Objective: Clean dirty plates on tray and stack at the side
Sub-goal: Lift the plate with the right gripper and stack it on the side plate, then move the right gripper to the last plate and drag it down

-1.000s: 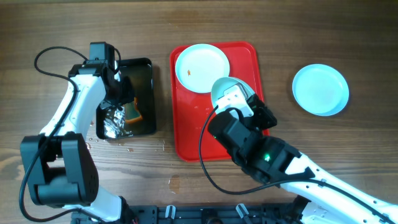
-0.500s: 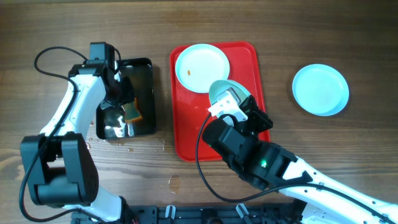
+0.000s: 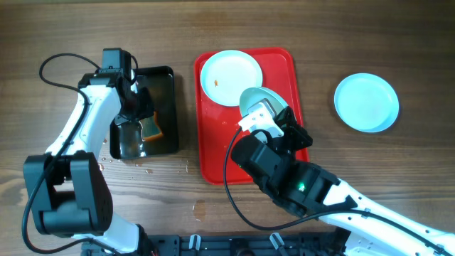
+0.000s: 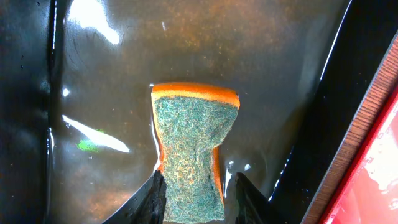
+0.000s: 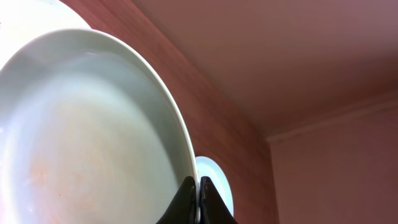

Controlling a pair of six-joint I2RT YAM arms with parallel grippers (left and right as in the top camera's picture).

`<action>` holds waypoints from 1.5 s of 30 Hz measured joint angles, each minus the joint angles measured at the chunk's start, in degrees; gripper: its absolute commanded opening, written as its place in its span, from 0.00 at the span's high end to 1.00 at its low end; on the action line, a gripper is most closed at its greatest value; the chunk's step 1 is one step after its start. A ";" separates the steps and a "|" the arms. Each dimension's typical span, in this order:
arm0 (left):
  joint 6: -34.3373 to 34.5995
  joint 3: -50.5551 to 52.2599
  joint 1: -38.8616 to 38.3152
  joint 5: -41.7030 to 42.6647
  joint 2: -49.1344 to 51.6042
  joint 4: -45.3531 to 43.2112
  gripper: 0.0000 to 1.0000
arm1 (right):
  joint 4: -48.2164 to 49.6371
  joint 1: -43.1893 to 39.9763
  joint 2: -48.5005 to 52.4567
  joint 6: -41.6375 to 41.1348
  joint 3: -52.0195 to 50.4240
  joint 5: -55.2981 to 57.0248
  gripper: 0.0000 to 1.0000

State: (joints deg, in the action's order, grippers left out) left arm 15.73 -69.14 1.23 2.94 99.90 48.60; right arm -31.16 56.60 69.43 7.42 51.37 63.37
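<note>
Plates sit in three places: the first plate [image 3: 229,77] lies flat at the 12 o'clock end of the red tray [image 3: 213,153] with an orange smudge near its 8 o'clock edge, the second plate [image 3: 257,98] is tipped on edge over the tray's middle, and the third plate [image 3: 366,102] rests on the table [image 3: 355,35] at the tray's 3 o'clock, well apart. Over the last second the right arm has slid slightly toward 9 o'clock, carrying the second plate with it. The bright ripple on the water in the black tray [image 3: 168,75] has settled, and the sponge [image 4: 193,149] has barely shifted. That reads as the plate being done with the sponge and due for stacking. Wiping of this plate is over, and the two are far apart. The right gripper [image 5: 199,199] has its jaws pressed together on the second plate's lower rim. The left gripper [image 4: 200,190] has its jaws partly apart around the sponge without gripping it, the sponge lying in the shallow water.
</note>
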 measured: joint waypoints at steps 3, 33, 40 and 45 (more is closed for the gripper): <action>-0.02 0.00 0.00 0.00 0.00 0.00 0.67 | 0.11 0.00 0.00 -0.07 0.00 0.13 0.96; -0.02 0.00 0.00 0.26 0.00 0.22 0.67 | -5.55 -88.85 6.84 -28.57 0.85 -73.29 0.96; -0.02 0.00 0.00 1.29 0.00 0.20 0.67 | 0.52 -93.29 18.45 -29.70 0.85 -76.43 0.62; -0.02 0.00 0.00 1.49 0.00 0.17 0.67 | 2.12 -91.86 18.29 -25.14 1.38 -85.31 0.53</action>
State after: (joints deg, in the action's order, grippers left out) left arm 15.70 -69.14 1.23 4.43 99.90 48.77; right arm -29.04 -35.27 87.72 -17.72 52.75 -21.93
